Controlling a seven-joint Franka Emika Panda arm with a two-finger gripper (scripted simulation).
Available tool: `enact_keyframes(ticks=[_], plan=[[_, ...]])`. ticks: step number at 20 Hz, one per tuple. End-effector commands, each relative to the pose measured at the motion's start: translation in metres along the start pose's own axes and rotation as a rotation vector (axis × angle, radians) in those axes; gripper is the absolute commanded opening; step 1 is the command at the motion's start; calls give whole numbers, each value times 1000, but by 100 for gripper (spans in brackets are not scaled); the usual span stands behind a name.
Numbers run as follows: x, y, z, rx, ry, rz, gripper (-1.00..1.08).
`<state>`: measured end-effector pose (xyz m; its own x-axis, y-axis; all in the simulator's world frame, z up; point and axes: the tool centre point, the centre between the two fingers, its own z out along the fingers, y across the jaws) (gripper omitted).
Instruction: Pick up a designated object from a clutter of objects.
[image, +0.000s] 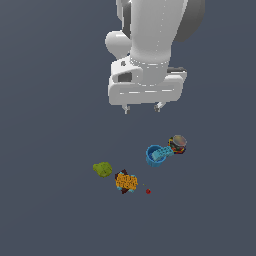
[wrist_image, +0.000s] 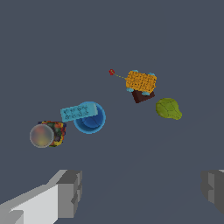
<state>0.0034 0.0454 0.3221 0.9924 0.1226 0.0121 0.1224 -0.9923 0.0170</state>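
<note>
Arm: white Panda, hanging down from the top edge of the exterior view, wrist pointing straight at the desk (image: 45, 210). It sits well above the items, touching none.

Tool (image: 142, 107): two short fingertips show under the white hand body in the exterior view, set apart. In the wrist view the grey fingers (wrist_image: 70, 192) stand at opposite edges of the picture with bare desk between them (spread wide, nothing held).

Can (image: 178, 144): the designated object. Small cylinder, grey round top, dark label with red, yellow, green and blue patches. It stands upright on the desk, below the tool and a little toward the exterior view's right. In the wrist view the can (wrist_image: 47, 134) lies clear of the gap between the fingers. The label patches are too small to read; no brand can be made out.

Cup (image: 157, 155): light blue, open side up, with a separate flat light-blue slab resting in it and over its rim, reaching toward the can; slab and can are just beside each other, contact cannot be told.

Block (image: 126, 181): orange with blue corners, a dotted pattern on top and a dark brown part under one edge. No writing legible.

Lump (image: 102, 169): olive green, near the block on the exterior view's left, apart from it.

Dot (image: 148, 191): tiny, red, near the block on the exterior view's right.
</note>
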Motion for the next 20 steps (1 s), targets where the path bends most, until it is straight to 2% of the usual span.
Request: enact_keyframes(ticks=[1,10,14,20], plan=[[1,-3,3,-1,0,1,100],[10,-41,43,-7,-2,22,100],[13,-71,74,-8,-3,37,100],[9,-131,134,-4,-4,64,100]])
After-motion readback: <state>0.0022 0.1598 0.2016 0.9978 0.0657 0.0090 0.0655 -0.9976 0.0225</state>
